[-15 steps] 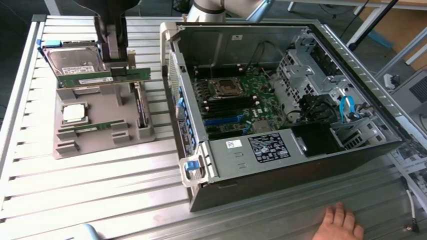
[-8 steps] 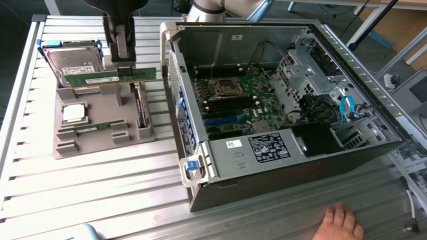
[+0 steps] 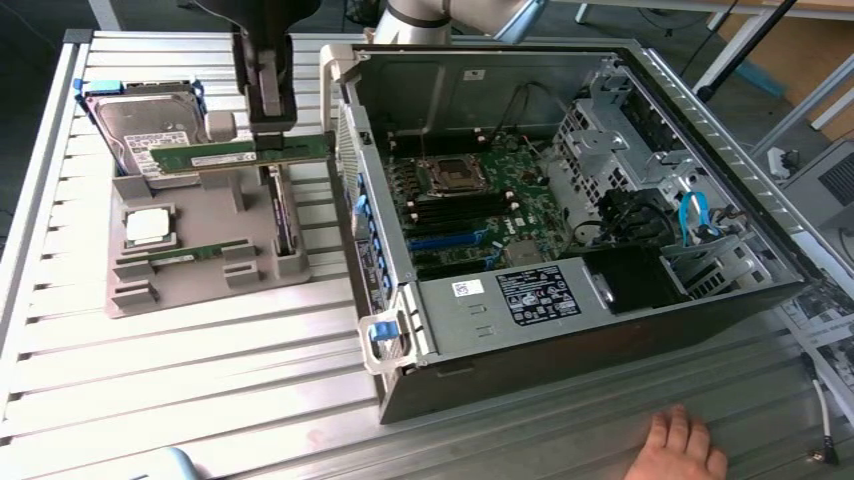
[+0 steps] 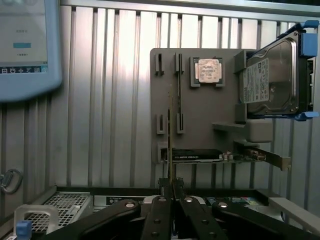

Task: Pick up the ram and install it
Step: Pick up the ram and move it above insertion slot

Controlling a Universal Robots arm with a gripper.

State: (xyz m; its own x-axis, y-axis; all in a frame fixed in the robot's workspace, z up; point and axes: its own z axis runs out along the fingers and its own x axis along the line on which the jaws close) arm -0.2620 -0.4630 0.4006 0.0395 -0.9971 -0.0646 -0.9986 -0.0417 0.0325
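Exterior view: ram (image 3: 220,157) in pincer (image 3: 274,140), long axis level.

Ribbed bare-metal table (image 3: 200,385), matt plastic tray (image 3: 190,296)

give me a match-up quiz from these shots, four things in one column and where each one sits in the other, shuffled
Things
1. hard drive
2. ram nearest it
3. processor chip
4. hand

Places
a. lying flat in a recess of the grey tray
b. resting on the table beside the open computer case
c. framed by a blue carrier
d. clamped in the gripper, above the tray

Pairs: 1-c, 2-d, 3-a, 4-b
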